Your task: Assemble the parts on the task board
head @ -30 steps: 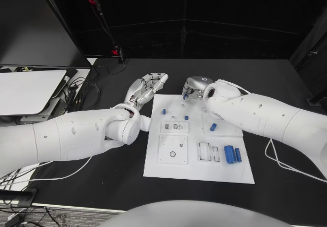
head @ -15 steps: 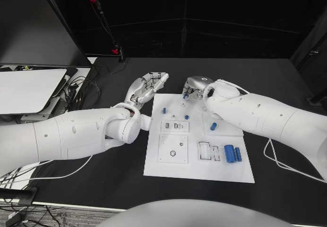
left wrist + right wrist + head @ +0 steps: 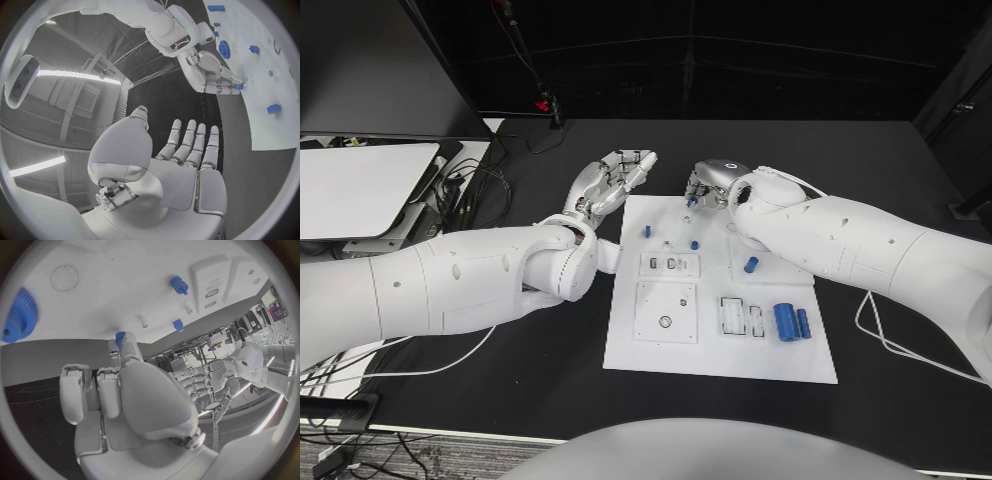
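Against the pictures taken up to a second before, very little is found to have shifted. The right silver many-fingered hand [image 3: 711, 185] is kept at the far edge of the white rectangular task board [image 3: 718, 360], and the small blue plastic piece [image 3: 691, 200] at its fingertips is seen a shade further from the robot than before. In the right wrist view that piece [image 3: 119, 337] is seen at the tips of the bent fingers, right at the board's edge. In the left wrist view it [image 3: 239, 86] sits against the same fingertips, so it is judged to be pinched rather than merely touched, though whether it is lifted clear of the board cannot be told. The left silver many-fingered hand [image 3: 610, 183] has been kept practically still. It is held over the black table [image 3: 877, 160] just beside the board's far left corner, fingers straight and apart, with nothing in it. The other parts have been left where they were: two blue cylinders [image 3: 792, 325] near the board's right side, a short blue peg [image 3: 751, 266] at mid-board, and a blue toothed gear [image 3: 22, 315] lying flat near the board's far right corner. From so small a shift, the pickup is judged to be barely completed, with carrying and seating of the piece still to be done.
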Tool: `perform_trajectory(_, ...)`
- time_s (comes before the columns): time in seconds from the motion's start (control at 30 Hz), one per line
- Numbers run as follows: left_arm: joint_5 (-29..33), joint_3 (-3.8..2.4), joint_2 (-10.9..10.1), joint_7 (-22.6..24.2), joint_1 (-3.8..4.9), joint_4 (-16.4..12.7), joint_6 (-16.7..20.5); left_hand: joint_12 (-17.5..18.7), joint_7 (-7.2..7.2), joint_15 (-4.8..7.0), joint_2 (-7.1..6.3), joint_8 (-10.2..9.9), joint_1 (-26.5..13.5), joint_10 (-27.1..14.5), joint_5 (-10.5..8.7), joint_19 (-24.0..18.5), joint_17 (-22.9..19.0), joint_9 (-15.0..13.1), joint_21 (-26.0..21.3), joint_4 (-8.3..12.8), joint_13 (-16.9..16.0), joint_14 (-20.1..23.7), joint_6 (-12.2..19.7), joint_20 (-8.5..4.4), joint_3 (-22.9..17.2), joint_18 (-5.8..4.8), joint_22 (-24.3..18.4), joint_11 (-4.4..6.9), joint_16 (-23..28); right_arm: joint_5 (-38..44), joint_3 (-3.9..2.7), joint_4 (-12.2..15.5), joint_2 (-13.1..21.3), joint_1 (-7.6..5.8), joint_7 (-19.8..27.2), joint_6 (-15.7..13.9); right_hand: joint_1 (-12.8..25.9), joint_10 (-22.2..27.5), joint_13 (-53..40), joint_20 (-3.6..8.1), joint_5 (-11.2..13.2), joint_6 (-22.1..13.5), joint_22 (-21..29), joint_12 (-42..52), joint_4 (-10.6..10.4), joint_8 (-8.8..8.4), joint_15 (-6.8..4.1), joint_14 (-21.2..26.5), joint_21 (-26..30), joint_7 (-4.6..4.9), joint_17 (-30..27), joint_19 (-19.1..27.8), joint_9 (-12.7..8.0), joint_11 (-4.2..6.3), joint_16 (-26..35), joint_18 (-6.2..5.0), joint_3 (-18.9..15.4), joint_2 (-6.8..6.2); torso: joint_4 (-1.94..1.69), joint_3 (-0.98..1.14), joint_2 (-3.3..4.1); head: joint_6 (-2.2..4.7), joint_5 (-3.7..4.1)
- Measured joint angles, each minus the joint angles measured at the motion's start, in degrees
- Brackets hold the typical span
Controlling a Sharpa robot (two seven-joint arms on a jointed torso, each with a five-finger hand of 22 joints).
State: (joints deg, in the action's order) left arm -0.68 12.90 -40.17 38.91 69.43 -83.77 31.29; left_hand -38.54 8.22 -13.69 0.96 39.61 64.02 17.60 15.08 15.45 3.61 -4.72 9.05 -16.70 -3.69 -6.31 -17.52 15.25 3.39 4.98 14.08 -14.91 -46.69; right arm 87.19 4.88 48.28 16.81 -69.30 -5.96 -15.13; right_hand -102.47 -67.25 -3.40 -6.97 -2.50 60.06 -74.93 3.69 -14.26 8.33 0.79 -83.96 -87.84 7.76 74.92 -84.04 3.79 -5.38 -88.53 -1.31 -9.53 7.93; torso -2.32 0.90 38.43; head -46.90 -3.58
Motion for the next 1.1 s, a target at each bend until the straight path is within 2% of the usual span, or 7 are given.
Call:
perform_trajectory(0.2,0.00,0.00,-0.02,0.00,0.00,0.02,-0.01,0.00,0.00,0.00,0.00,0.00,0.00,0.00,0.00,0.00,0.00,0.00,0.00,0.00,0.00,0.00,0.00,0.00,0.00,0.00,0.03,0.00,0.00,0.00,0.00,-0.12,-0.13,0.03,-0.13,0.18,2.24,4.88,-0.02,-0.93,-0.17,-3.01,0.00,-0.21,-1.64,-2.24,1.37,-0.08,0.53,-1.57,-0.02,0.11,-0.10,-1.51,0.00,0.00,-1.33,-2.22,0.00,0.00,0.00,-0.01,-0.07)
perform_trajectory(0.47,0.00,0.00,0.01,0.00,0.00,0.08,-0.02,0.00,0.00,0.00,0.00,0.00,0.00,0.00,0.00,0.00,0.00,0.05,0.00,0.00,0.00,0.00,0.00,0.00,0.00,0.00,0.03,0.00,0.00,0.02,-0.01,0.07,0.06,0.03,-0.23,0.02,8.85,8.89,-0.12,-1.46,-0.17,-6.73,0.01,-0.21,-2.41,-4.45,1.78,-0.09,3.14,-1.75,-2.06,0.01,-0.10,-2.24,1.23,-0.52,-3.11,-4.82,0.00,-0.01,0.00,-0.08,-0.08)
perform_trajectory(0.5,0.00,0.00,0.02,0.00,0.00,0.11,-0.02,0.00,0.00,0.00,0.00,0.00,0.00,0.00,0.00,0.00,0.00,0.05,0.00,0.00,0.00,0.00,0.00,0.00,0.00,0.00,0.03,0.00,0.00,0.02,-0.01,0.19,0.20,0.03,-0.18,-0.10,10.75,9.57,-0.12,-1.76,-0.17,-7.71,0.01,-0.21,-2.33,-4.58,1.78,-0.09,3.62,-1.59,-3.36,0.31,-0.10,-2.30,1.55,-0.93,-3.00,-5.53,0.00,-0.01,0.00,-0.10,-0.08)
perform_trajectory(0.67,0.00,0.00,0.12,0.00,0.00,0.29,-0.02,0.00,0.00,0.00,0.22,0.00,0.24,0.00,0.00,0.00,0.00,0.11,0.00,0.00,0.00,0.00,0.00,0.00,0.00,0.00,0.03,0.00,0.00,-0.40,-0.01,1.31,1.62,0.13,0.71,-1.83,18.45,10.97,-0.32,-1.96,-0.17,-9.89,0.01,0.66,-2.42,-4.57,1.77,-0.09,4.72,-0.43,-6.13,0.51,0.12,-2.09,2.22,-0.93,6.78,-11.64,0.00,0.00,0.00,-0.19,0.39)
perform_trajectory(0.73,0.00,0.00,0.12,0.00,0.00,0.38,-0.02,0.00,0.00,0.00,0.22,0.00,0.23,0.00,0.00,0.00,0.00,0.11,0.00,0.00,0.00,0.00,0.00,0.00,0.00,0.00,0.03,0.00,0.00,-1.28,-0.01,2.60,2.79,0.18,1.48,-3.52,18.77,10.97,-0.41,-1.96,-0.17,-10.09,0.01,0.89,-2.22,-4.57,1.77,-0.09,4.72,-0.18,-6.13,0.51,0.12,-2.09,2.22,-0.93,8.28,-11.56,0.00,0.03,0.00,-0.14,0.53)
perform_trajectory(0.93,0.00,0.01,0.13,0.01,0.00,0.74,-0.02,0.00,0.00,0.00,0.22,0.00,0.23,0.00,0.03,0.00,0.04,0.11,0.00,0.00,0.00,0.00,0.00,0.00,0.00,0.00,0.03,0.00,0.00,-8.63,-0.01,8.19,8.49,0.12,6.26,-9.35,17.52,8.92,-0.63,-1.72,-0.16,-8.42,0.01,2.59,-0.81,-3.48,1.77,-0.09,5.16,2.86,-8.15,0.75,0.63,-1.80,2.86,-0.91,10.24,-10.04,0.00,0.04,-0.09,0.25,1.24)
perform_trajectory(1.1,0.00,0.01,0.29,0.01,0.00,1.17,-0.01,0.00,0.00,0.00,0.22,0.00,0.24,0.00,0.24,0.00,0.04,0.11,0.00,0.00,0.00,0.00,0.00,0.00,0.00,-0.01,0.03,0.00,0.00,-18.22,-0.02,13.61,14.54,-1.26,13.42,-13.57,17.82,4.71,-1.39,-1.39,-0.82,-6.65,1.67,5.57,-0.96,-2.54,1.52,0.16,7.83,2.61,-14.70,3.66,0.97,-1.25,5.13,-2.10,10.08,-9.61,0.06,-0.01,-0.10,0.73,1.98)
